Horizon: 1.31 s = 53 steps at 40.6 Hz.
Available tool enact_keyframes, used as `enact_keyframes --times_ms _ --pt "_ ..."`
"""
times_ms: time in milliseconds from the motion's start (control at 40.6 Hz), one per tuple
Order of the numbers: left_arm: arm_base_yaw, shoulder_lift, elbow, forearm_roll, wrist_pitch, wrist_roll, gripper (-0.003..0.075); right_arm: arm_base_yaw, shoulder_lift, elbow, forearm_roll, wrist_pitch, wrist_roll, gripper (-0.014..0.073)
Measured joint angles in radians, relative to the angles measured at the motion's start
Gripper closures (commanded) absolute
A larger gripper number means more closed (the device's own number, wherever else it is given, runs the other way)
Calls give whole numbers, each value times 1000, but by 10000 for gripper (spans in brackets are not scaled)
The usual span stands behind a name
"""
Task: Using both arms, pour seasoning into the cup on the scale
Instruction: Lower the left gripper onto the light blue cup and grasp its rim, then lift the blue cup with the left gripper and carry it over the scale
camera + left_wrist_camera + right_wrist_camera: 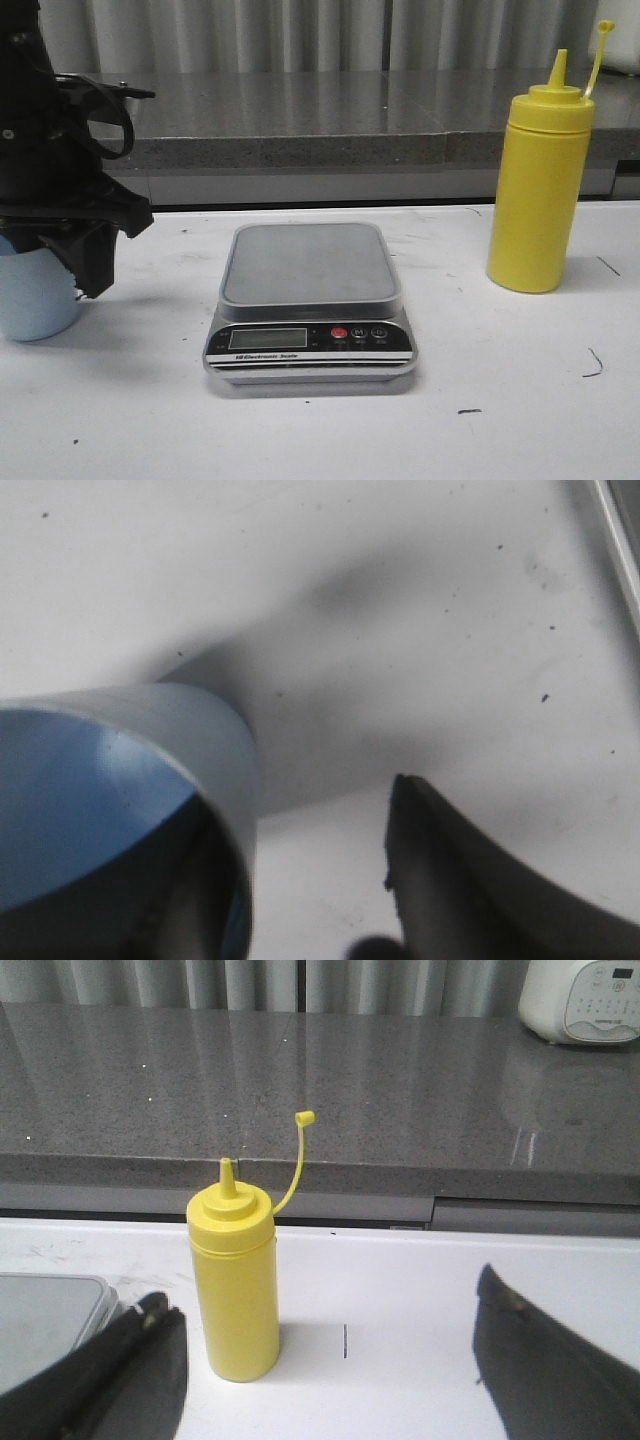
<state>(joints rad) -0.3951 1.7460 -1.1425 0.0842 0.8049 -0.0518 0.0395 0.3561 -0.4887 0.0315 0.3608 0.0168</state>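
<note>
L gripper [85, 255] is down over the pale blue cup [35, 290] on the white table [520, 400]; jaws about half open, one finger inside the cup, the other finger [470, 890] outside, rim between, not clamped. R gripper [330, 1360] jaws wide, yellow squeeze bottle [235, 1280] upright between and beyond them, untouched. Scale [308, 300] platform bare, well apart from L jaws.

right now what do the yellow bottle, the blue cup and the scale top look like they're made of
Yellow bottle: likely soft plastic, opaque with a dull sheen and a thin moulded cap strap.
Blue cup: probably plastic, matte pale blue, thin-walled at the rim in the left wrist view.
Scale: grey platform looks like brushed metal or metal-look plastic, I can't tell which; glossy black plastic front panel.
</note>
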Motion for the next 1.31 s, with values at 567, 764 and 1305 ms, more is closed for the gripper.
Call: enact_keyframes --times_ms 567,764,1305 --pt "-5 3 -182 7 217 0 740 0 0 0 0 4 0 -8" --pt "-49 3 -337 7 337 0 740 0 0 0 0 4 0 -8" --pt "-304 173 -617 -56 381 0 740 0 0 0 0 7 0 -8"
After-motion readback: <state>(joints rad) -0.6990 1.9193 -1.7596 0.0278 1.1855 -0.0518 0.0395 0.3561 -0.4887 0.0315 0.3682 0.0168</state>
